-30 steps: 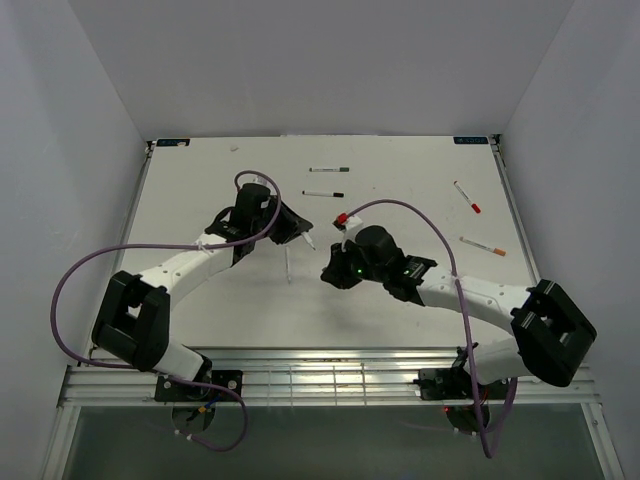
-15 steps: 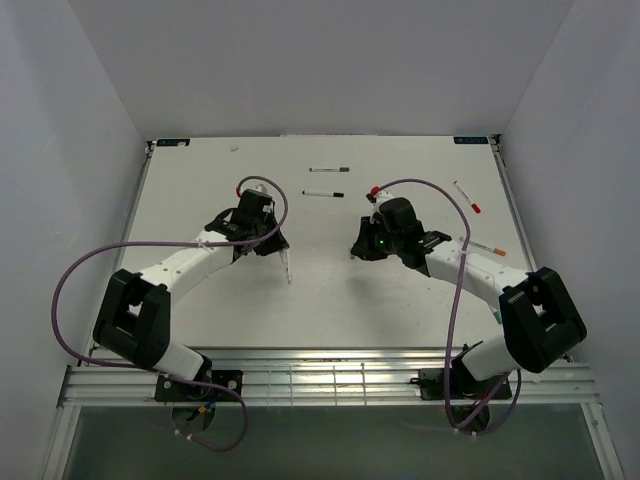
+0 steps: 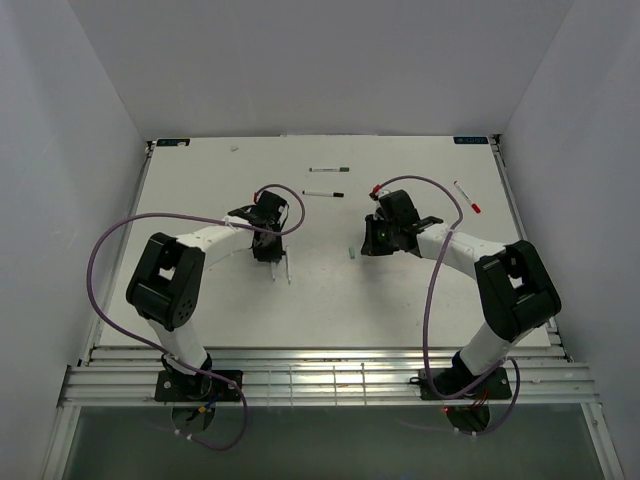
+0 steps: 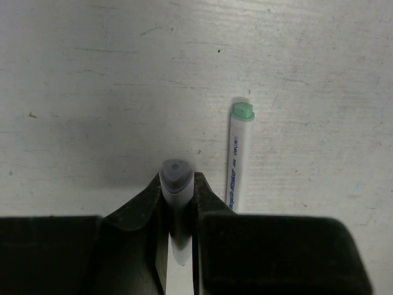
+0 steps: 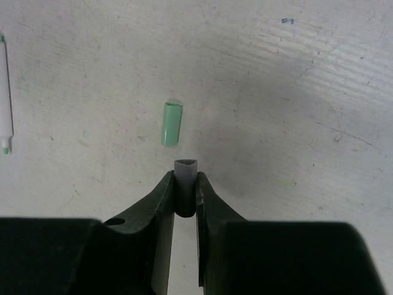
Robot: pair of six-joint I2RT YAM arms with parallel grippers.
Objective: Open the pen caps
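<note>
My left gripper (image 4: 177, 179) is shut on a white pen barrel (image 4: 175, 196) that points down at the table, its greyish end showing between the fingertips. Just to its right lies a white pen with a green end (image 4: 236, 157). My right gripper (image 5: 185, 179) is shut on a short dark pen cap (image 5: 185, 187), held just above the table. A loose green pen cap (image 5: 172, 123) lies ahead of it, also seen as the green cap (image 3: 352, 254) in the top view, between the left gripper (image 3: 269, 250) and the right gripper (image 3: 371, 245).
Two capped pens lie at the back: one with a dark green cap (image 3: 330, 169) and one with a black cap (image 3: 323, 193). A pen with a red cap (image 3: 467, 197) lies at the right. An uncapped white pen (image 3: 288, 266) rests by the left gripper.
The two grippers, close together at mid-table a second ago, have drawn apart and come down toward the table. The left arm's elbow has swung inward. Both jaws stay closed.
</note>
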